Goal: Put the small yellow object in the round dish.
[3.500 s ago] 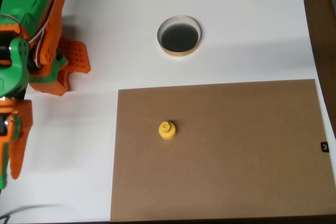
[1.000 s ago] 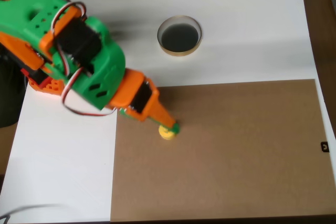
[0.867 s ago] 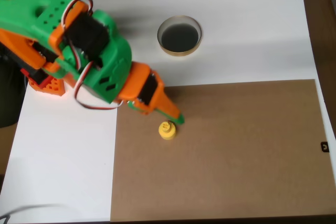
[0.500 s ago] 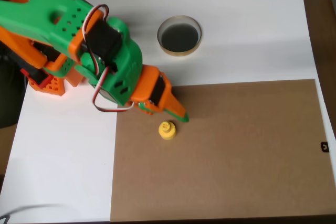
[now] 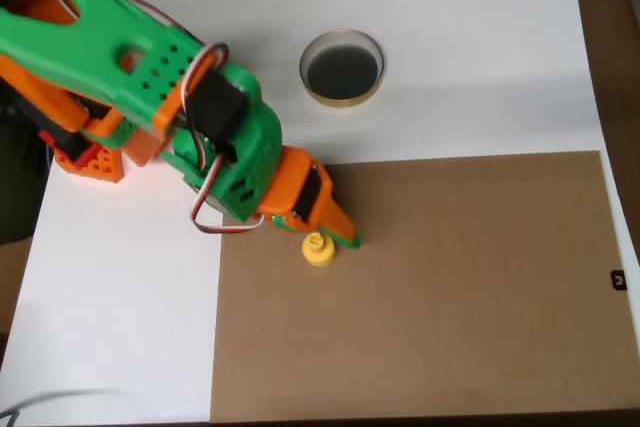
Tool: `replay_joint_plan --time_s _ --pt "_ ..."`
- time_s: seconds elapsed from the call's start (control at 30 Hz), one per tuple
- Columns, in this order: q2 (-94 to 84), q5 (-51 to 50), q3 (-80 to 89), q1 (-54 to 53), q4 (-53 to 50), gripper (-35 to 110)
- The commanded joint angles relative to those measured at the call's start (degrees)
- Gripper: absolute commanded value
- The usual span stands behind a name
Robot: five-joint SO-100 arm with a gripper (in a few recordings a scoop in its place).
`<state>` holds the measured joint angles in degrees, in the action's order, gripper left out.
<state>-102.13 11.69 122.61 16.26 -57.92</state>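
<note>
**Yellow piece upright on the brown mat, gripper tip at its edge**

The small yellow object (image 5: 319, 249) stands knob-up on the brown mat (image 5: 470, 287), with no long axis visible from above. The gripper (image 5: 343, 235) sits just above-right of it; finger spread cannot be made out. The round dish (image 5: 342, 68) rests well apart on the white table (image 5: 470, 37).

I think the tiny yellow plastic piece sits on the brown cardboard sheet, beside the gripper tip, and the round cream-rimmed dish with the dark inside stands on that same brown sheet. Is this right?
Not quite. The overhead view shows the round cream-rimmed dish on the white table, above the brown cardboard sheet, not on it. The tiny yellow plastic piece does sit on the sheet, beside the gripper tip.
</note>
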Motion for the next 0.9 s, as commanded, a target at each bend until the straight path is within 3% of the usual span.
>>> replay_joint_plan --time_s 0.0,0.87 --pt "-0.35 -0.44 -0.09 0.18 0.53 25" --pt "4.48 0.18 -0.88 -0.88 4.31 13"
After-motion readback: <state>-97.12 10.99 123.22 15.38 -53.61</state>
